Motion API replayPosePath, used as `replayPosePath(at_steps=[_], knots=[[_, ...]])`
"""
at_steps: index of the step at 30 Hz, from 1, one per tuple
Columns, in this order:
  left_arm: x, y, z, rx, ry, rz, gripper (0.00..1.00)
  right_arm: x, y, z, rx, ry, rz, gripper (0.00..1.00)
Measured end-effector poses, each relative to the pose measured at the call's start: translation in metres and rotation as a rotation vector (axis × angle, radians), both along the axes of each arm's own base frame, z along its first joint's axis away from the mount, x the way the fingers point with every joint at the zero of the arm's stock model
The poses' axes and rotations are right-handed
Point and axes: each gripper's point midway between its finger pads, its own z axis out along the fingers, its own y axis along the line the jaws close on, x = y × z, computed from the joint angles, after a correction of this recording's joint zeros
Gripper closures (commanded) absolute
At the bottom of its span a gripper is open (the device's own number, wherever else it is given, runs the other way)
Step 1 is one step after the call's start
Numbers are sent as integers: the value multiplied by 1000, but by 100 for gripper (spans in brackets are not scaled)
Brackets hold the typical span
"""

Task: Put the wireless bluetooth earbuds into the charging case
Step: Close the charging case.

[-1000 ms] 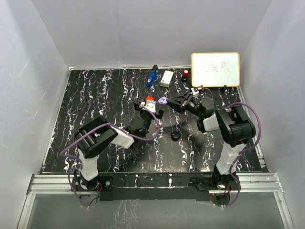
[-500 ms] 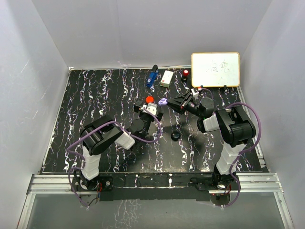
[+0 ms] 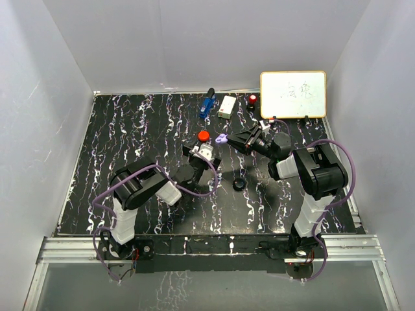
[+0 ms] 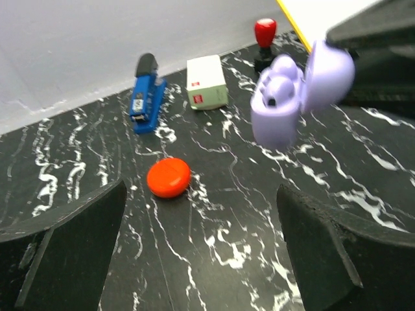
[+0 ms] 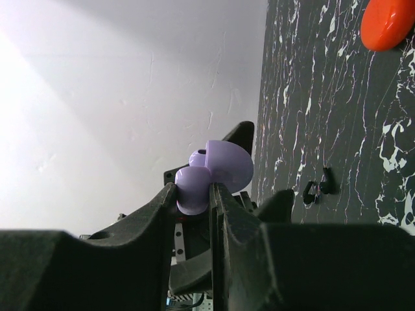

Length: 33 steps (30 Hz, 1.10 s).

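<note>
My right gripper (image 5: 193, 192) is shut on the lavender charging case (image 5: 211, 170) and holds it above the table with the lid flipped open. In the left wrist view the case (image 4: 279, 97) hangs at the upper right, and a lavender earbud (image 4: 280, 87) sits in its well. A red round case (image 4: 168, 177) lies shut on the table ahead of my left gripper (image 4: 201, 259), which is open and empty. From above, the left gripper (image 3: 201, 155) is just short of the red case (image 3: 203, 136). Tiny black earbuds (image 5: 319, 188) lie on the table.
A blue stapler (image 3: 207, 102), a white box (image 3: 227, 106) and a red-topped stamp (image 3: 252, 100) stand along the back. A whiteboard (image 3: 293, 94) leans at the back right. A black round case (image 3: 239, 184) sits on the marbled black table (image 3: 130, 129) between the arms.
My left gripper has moved lower, still open, leaving the red case in the open ahead of it. The right gripper with the lavender case has stayed put.
</note>
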Motion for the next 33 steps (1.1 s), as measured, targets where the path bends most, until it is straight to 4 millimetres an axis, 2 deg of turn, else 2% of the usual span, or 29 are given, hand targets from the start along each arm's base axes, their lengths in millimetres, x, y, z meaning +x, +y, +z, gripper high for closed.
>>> replayPosePath(at_steps=[5, 12, 18, 33], knots=[[-15, -7, -14, -12, 44, -93, 1, 0, 0, 0, 0, 0, 0, 100], [-21, -20, -13, -29, 50, -173, 1, 0, 0, 0, 0, 0, 0, 100], [-13, -31, 4, -47, 7, -185, 1, 0, 0, 0, 0, 0, 0, 100], [8, -21, 16, -60, -23, -148, 1, -7, 0, -4, -5, 11, 11, 100]])
